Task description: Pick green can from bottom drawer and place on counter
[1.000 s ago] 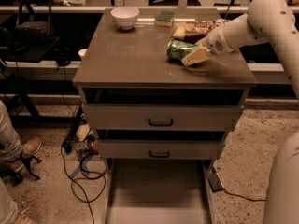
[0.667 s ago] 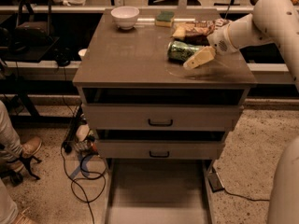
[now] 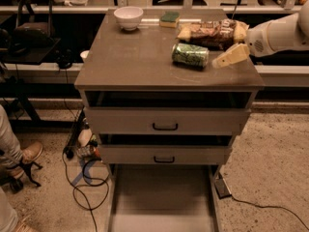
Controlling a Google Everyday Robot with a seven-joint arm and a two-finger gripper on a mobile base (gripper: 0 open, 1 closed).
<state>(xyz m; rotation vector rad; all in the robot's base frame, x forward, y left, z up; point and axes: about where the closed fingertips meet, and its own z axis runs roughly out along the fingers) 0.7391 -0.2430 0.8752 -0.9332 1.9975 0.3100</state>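
The green can lies on its side on the counter, right of middle. My gripper reaches in from the right edge just above the counter. It is a short gap to the right of the can, open, and holds nothing. The bottom drawer is pulled out below the cabinet, and its floor shows nothing in it.
A brown snack bag lies just behind the can. A white bowl and a green sponge sit at the counter's back. The two upper drawers are slightly ajar. A person's shoe and cables are on the floor at left.
My gripper has drawn back from the green can to the right. The can stays lying on the counter.
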